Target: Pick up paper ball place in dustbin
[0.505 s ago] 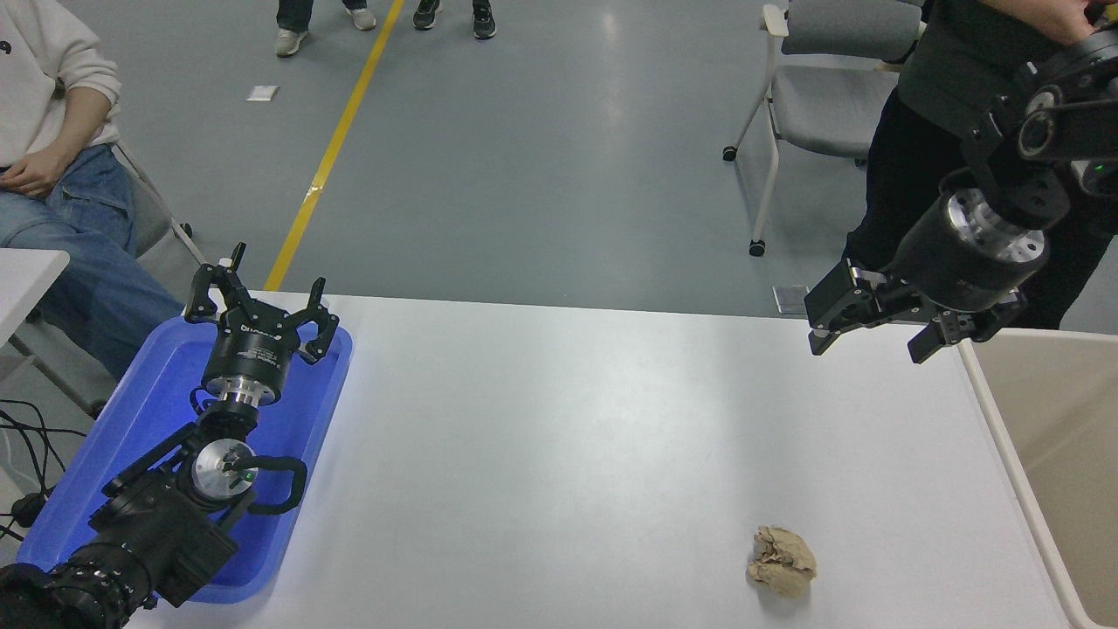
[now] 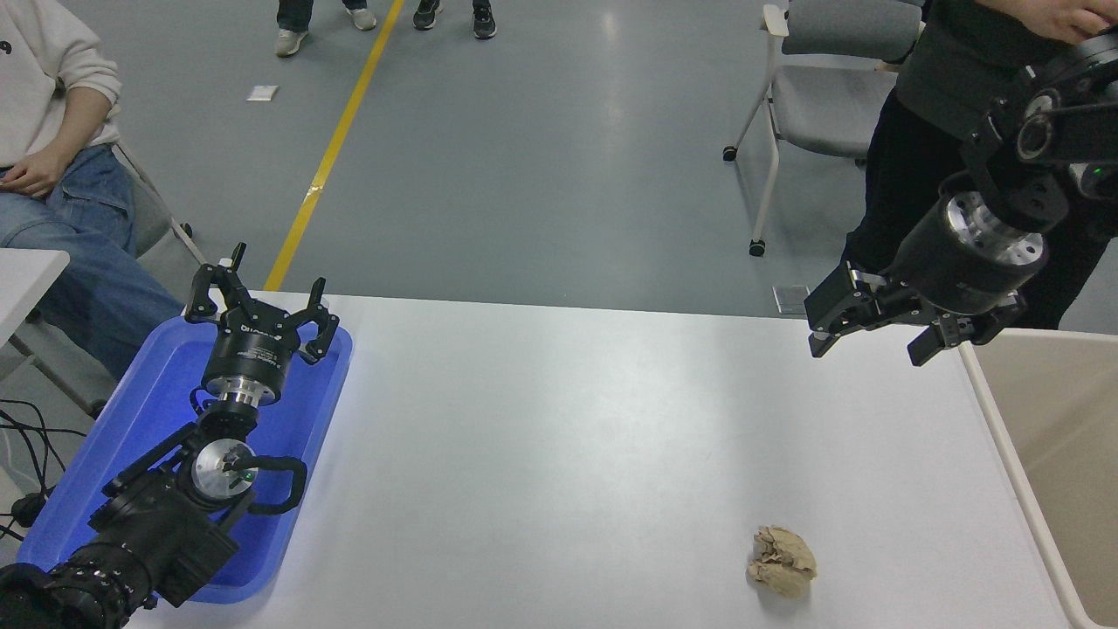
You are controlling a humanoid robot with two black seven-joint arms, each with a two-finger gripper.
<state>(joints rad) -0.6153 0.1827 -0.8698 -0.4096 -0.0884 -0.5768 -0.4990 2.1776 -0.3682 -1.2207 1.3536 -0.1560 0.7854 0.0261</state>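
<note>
Desk: we see a white desk (image 2: 559, 437) filling the lower picture, bare across its middle.
Dustbin: the beige dustbin (image 2: 1004, 441) stands against the desk's right edge; only its pale rim and tan inner wall show.
Tray: a blue tray (image 2: 131, 411) lies at the desk's left edge.
Left claw: the left claw (image 2: 262, 306) is parked over the tray, fingers spread, holding nothing.
Right claw: the right claw (image 2: 869, 336) hangs above the desk's far right corner, just beside the dustbin's rim, jaws released and empty.
Paper ball: the paper ball (image 2: 782, 561) lies on the desk near its front edge, towards the right, well apart from the right claw and the dustbin.
Handling: we judge the ball light, soft and crushable, unlikely to slip thanks to its wrinkles. We would close on its lumpy middle from above, jaws straddling the widest part, with gentle pressure.
</note>
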